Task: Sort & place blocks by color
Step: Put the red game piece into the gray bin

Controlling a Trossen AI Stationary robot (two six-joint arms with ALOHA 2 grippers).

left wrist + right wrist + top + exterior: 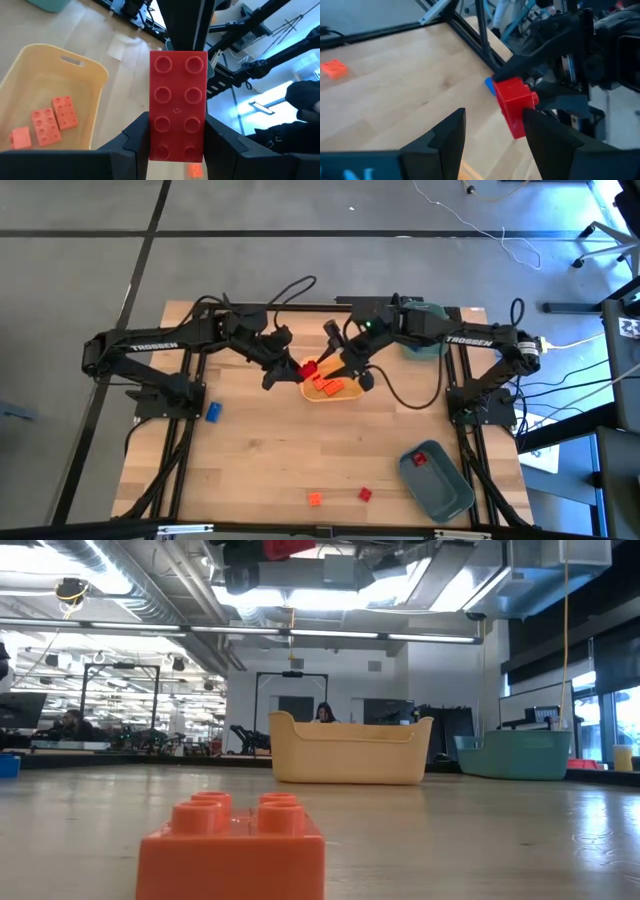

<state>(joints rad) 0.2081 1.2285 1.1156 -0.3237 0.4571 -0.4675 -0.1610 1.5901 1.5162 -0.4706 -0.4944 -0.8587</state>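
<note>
Wooden table (280, 460), left end effector (175, 137) clamping red block (178, 105) lengthwise, right end effector (492, 132) open

Near the middle of the bench (260, 460), toward its far edge, a tray (345, 394) is set, and several blocks (328, 386) are held in it. The left gripper (290, 370) is positioned just left of the tray with a long block (309, 368) clamped between its fingers (131, 140), raised above the bench. The right gripper (350, 368) is placed over the tray's right side, fingers parted. One bin (424, 340) is stood behind the tray to the right; a second bin (445, 490), with a block (420, 459) in it, is set at the near right corner. A lone block (213, 412) is found at the left, and two blocks (340, 497) are laid near the front edge.
</note>
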